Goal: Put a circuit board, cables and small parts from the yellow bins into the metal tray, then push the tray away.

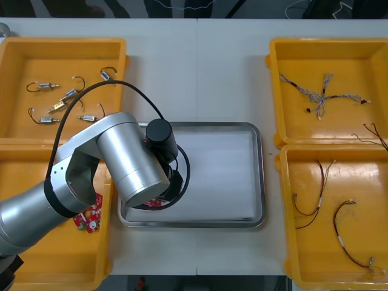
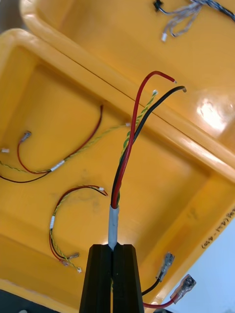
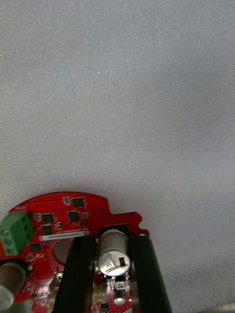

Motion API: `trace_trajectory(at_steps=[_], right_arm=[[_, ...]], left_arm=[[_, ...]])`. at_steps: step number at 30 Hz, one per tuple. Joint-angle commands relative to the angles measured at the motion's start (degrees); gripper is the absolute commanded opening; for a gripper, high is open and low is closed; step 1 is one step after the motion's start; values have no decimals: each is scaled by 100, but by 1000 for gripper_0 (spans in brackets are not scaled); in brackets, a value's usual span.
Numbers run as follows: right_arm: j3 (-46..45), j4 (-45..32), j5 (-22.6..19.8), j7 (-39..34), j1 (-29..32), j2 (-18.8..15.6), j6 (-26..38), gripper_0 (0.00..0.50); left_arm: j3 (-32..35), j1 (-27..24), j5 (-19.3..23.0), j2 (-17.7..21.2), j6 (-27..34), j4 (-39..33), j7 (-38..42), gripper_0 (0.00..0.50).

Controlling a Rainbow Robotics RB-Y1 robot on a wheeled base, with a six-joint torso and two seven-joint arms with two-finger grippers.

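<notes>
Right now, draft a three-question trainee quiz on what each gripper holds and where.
1. True or false: the left gripper is releasing a round red circuit board at the metal tray.
2. The right gripper is shut on: A) a small metal part, B) a cable, C) nothing.
3. Fill in: the yellow bin beneath the right gripper contains more loose ____.
Key: 1 true; 2 B; 3 cables.

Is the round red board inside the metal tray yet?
Inside. The left gripper is releasing the circuit board at the metal tray's near left corner. Whether it rests on the bottom, cannot tell.
</notes>
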Motion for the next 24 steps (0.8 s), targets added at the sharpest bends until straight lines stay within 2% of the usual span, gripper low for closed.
trace_trajectory(at_steps=[1,9,17,24], right_arm=[[367,-381,-26,-205,-232,-247,27,0],[630,-715,-184,-284,-337,-256,27,0],[701,-750,-377,-319,-425,-309,27,0],[762,-750,-395,-319,-425,-326,27,0]], left_arm=[[-72,-44,-98,-144,-65,-63,208,500],[130,-44,-89,-135,41,-247,270,500],[1009,-53,218,-118,814,-1003,305,500],[1818,-79,552,14,1267,-1372,305,500]])
